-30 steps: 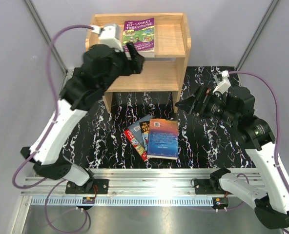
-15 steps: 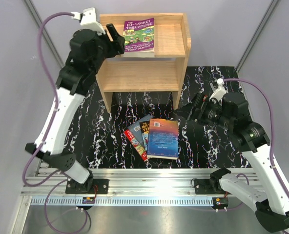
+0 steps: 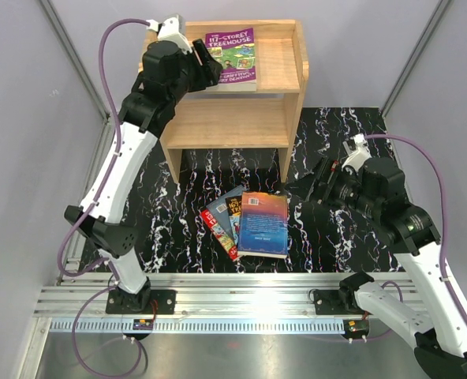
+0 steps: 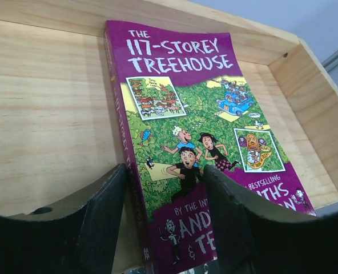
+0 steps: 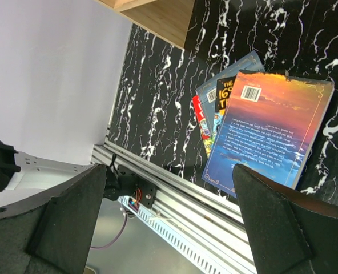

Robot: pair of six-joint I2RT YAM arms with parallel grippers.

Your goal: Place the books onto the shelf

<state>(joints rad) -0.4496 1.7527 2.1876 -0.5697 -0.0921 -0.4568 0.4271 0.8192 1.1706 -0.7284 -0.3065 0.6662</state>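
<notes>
Left tool (image 4: 164, 171) partly apart over purple book (image 4: 186, 114) on shelf (image 4: 43, 114); right tool (image 5: 169, 171) wide apart, empty.

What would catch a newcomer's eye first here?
A purple book lies flat on the shelf top, the left tool at one corner. A fanned pile of books lies on the black marbled mat, the open right tool near it.

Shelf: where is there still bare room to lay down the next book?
On top of the shelf, bare wood lies between the purple book and the right side panel. The lower tier is bare across its visible width. Crowded: the purple book's near end, where the left gripper sits with jaws apart.
</notes>
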